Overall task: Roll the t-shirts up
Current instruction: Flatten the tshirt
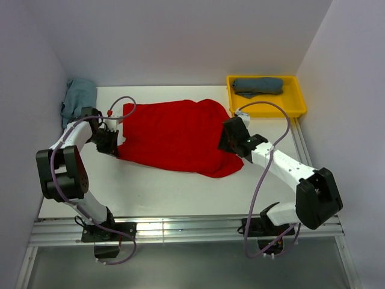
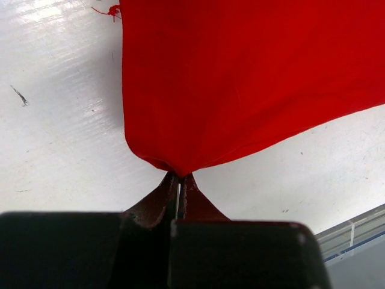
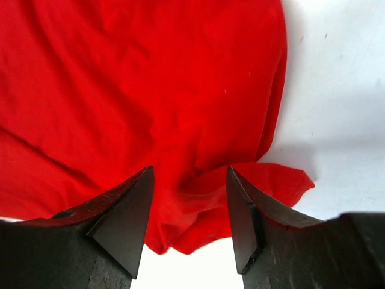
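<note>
The red t-shirt (image 1: 177, 135) lies spread just left of the yellow tray (image 1: 271, 113) (blue-grey t-shirt (image 1: 258, 86) inside). Left gripper (image 2: 178, 180) pinches its corner far from the tray; right gripper (image 3: 189, 170) gapes, empty, over its tray-side edge.

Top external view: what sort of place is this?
Probably a lab test cell: a white table boxed in by plain panels, robot arms bolted at its near edge, and a yellow tray holding a blue-grey t-shirt.

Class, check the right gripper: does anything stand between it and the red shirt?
Nothing visible does. The right gripper hangs open right over the red shirt, only its cloth between the jaws. The left gripper is shut on another corner.
</note>
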Available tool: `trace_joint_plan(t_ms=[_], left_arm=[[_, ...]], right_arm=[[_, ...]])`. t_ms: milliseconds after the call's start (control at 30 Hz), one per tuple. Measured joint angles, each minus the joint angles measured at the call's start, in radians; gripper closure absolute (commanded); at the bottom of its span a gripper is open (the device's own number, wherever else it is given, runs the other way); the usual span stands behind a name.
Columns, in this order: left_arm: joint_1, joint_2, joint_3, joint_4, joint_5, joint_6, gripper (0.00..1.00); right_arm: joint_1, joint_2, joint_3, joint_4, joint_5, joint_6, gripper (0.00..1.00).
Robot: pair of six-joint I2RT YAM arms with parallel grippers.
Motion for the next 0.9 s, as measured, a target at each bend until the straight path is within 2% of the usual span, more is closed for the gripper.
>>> trace_joint_plan(t_ms=[233,300,333,367,467,567,667,800,900], left_arm=[[0.000,0.014,0.004,0.000,0.006,0.000,1.00],[0.000,0.016,0.004,0.000,0.007,0.000,1.00],[0.000,0.016,0.004,0.000,0.007,0.000,1.00],[0.000,0.016,0.004,0.000,0.007,0.000,1.00],[0.000,0.016,0.005,0.000,0.007,0.000,1.00],[0.000,0.016,0.005,0.000,0.008,0.000,1.00],[0.000,0.016,0.005,0.000,0.008,0.003,1.00],[0.000,0.013,0.006,-0.010,0.014,0.007,1.00],[0.000,-0.015,0.030,-0.023,0.026,0.006,1.00]], right_arm=[[0.000,0.040,-0.061,0.054,-0.057,-0.019,0.41],[0.000,0.058,-0.061,0.064,-0.063,-0.024,0.48],[0.000,0.060,-0.062,0.065,-0.063,-0.026,0.55],[0.002,0.060,-0.062,0.064,-0.063,-0.027,0.67],[0.016,0.055,-0.063,0.062,-0.046,-0.018,0.82],[0.039,0.021,-0.100,0.060,-0.033,0.000,0.92],[0.056,-0.053,-0.174,0.047,-0.030,0.027,1.00],[0.068,-0.196,-0.247,-0.013,-0.023,0.071,1.00],[0.069,-0.330,-0.227,-0.078,0.015,0.086,1.00]])
